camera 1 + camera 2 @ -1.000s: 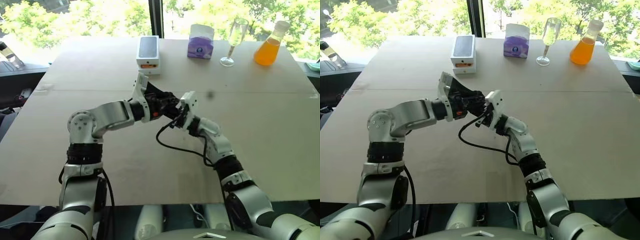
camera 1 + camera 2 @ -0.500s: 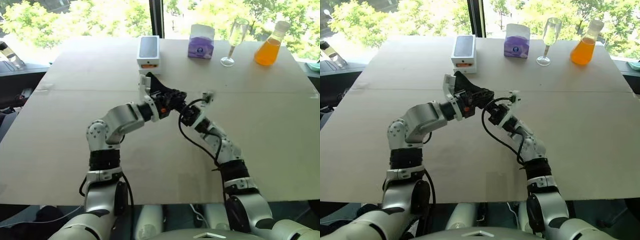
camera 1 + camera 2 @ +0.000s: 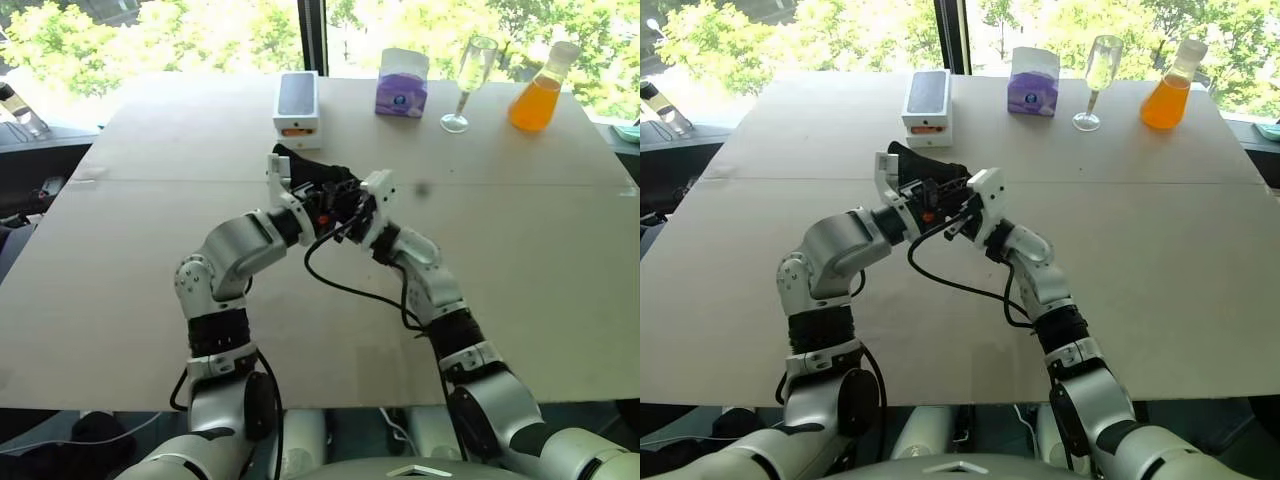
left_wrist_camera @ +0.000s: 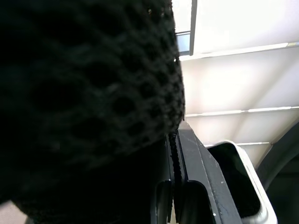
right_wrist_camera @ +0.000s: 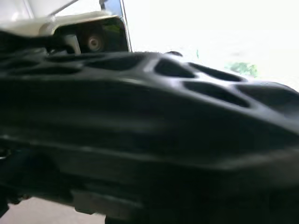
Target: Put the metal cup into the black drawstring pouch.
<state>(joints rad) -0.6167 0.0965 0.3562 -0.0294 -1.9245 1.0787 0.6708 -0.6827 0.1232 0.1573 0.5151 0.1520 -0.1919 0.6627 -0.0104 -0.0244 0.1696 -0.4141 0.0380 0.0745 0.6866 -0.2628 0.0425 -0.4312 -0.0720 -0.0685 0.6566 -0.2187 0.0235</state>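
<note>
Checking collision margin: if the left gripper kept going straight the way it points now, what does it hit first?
Most likely the right gripper: the left gripper, shut on the black drawstring pouch, points toward it and they sit almost together above the table. Depth between them is unclear.

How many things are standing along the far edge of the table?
4: a white phone box furthest left, a purple tissue box, a tall stemmed glass, then an orange-filled flask furthest right. The raised arms may hide something.
</note>
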